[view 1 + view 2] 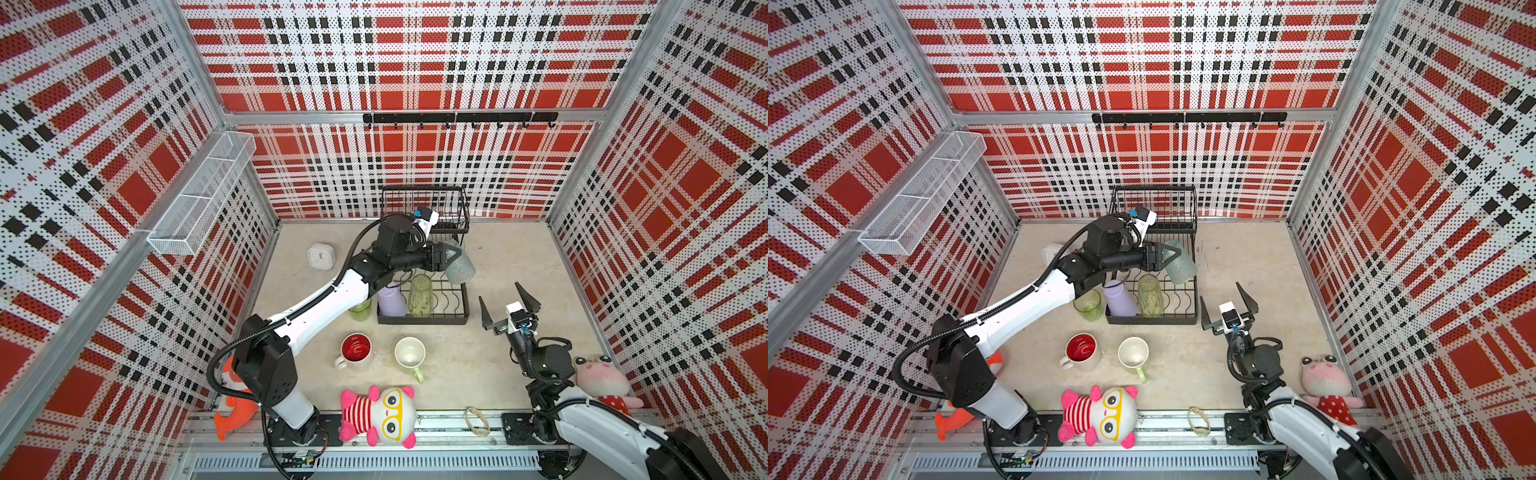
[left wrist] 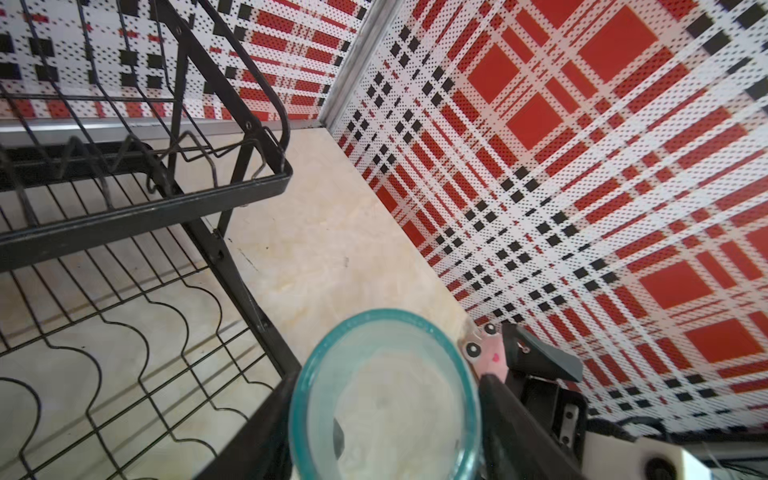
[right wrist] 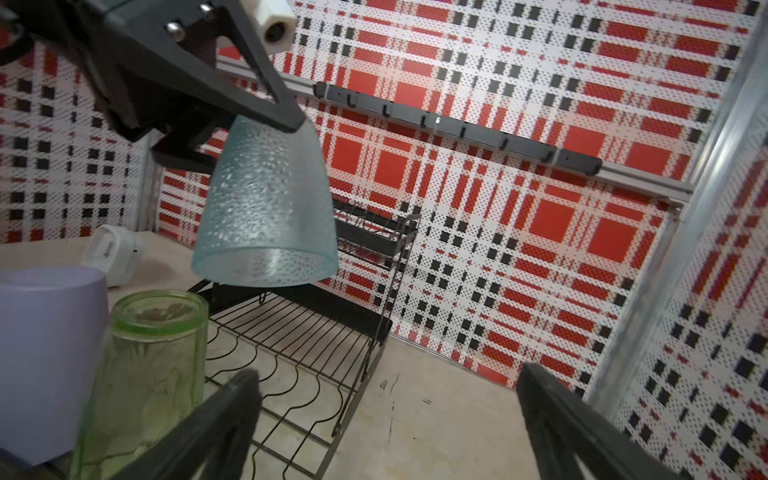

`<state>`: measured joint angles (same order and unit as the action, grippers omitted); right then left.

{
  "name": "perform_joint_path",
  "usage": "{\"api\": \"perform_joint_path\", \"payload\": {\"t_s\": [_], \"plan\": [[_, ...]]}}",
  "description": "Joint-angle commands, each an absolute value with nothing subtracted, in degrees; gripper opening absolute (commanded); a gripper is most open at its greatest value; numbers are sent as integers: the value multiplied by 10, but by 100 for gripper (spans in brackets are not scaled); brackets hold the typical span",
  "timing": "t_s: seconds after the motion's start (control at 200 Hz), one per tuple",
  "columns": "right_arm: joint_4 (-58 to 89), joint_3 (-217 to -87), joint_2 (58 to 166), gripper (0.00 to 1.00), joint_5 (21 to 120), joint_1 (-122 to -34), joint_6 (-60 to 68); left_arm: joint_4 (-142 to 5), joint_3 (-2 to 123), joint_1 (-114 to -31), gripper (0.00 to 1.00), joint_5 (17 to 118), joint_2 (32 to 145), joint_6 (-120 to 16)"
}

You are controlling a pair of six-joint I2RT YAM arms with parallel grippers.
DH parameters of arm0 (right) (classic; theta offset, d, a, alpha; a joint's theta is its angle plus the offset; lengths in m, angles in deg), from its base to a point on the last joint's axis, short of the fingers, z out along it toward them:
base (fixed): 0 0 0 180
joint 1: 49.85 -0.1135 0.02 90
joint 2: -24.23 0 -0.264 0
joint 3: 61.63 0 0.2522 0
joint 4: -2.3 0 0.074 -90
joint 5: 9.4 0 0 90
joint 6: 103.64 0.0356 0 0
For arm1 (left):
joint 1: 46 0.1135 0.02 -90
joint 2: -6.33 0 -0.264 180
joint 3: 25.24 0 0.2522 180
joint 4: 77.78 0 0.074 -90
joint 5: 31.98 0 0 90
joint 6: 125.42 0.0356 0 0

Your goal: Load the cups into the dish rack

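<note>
My left gripper (image 1: 452, 254) (image 2: 384, 386) is shut on the small teal cup (image 1: 461, 268) (image 1: 1181, 266) (image 2: 395, 419) (image 3: 266, 216). It holds the cup mouth-down over the right side of the dish rack (image 1: 457, 318) (image 1: 1188, 321) (image 2: 145, 208) (image 3: 332, 332). On the lower tier stand a lavender tumbler (image 1: 392, 302) (image 3: 45, 357) and an upturned green tumbler (image 1: 420, 296) (image 3: 145, 365). A second green tumbler (image 1: 360, 309) stands left of the rack. The red-lined white mug (image 1: 356, 351) and the pale green mug (image 1: 410, 355) sit in front. My right gripper (image 1: 498, 291) (image 3: 388, 374) is open and holds nothing, right of the rack.
A white square clock (image 1: 321, 256) lies left of the rack. Plush toys line the front edge: an orange fish (image 1: 232, 411), a pink and white doll (image 1: 380, 415) and a frog (image 1: 602, 380). A white mesh shelf (image 1: 199, 195) hangs on the left wall.
</note>
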<state>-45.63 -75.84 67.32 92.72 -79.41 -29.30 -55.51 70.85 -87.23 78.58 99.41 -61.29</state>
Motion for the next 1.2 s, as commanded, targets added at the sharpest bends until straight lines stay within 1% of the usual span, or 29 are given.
{"api": "perform_joint_path", "payload": {"t_s": [0.0,0.115,0.19,0.271,0.341,0.446,0.541,0.626,0.681,0.957,1.193], "plan": [[-384,-763,643,100,1015,-794,-227,-509,744,-910,54,670,1005,-537],[-364,-754,642,100,1116,-785,-171,-472,766,-941,54,614,1029,-497],[-353,-755,641,100,1143,-778,-154,-463,766,-954,54,597,1041,-476],[-279,-785,640,100,1163,-775,-126,-446,766,-965,54,578,1049,-460],[-212,-820,647,100,1135,-760,-96,-440,759,-974,54,550,1047,-448],[-109,-865,659,100,1052,-707,-11,-441,746,-986,54,539,1044,-430],[-62,-886,670,100,969,-644,64,-443,737,-1004,54,519,1050,-409],[-32,-905,686,100,932,-609,91,-448,726,-1011,54,510,1058,-398],[-25,-912,694,100,928,-599,93,-454,718,-1009,54,520,1060,-399],[-36,-905,696,100,913,-589,76,-482,686,-1009,53,505,1063,-401],[-52,-880,663,100,921,-589,71,-535,647,-1009,52,481,1066,-412]]}}
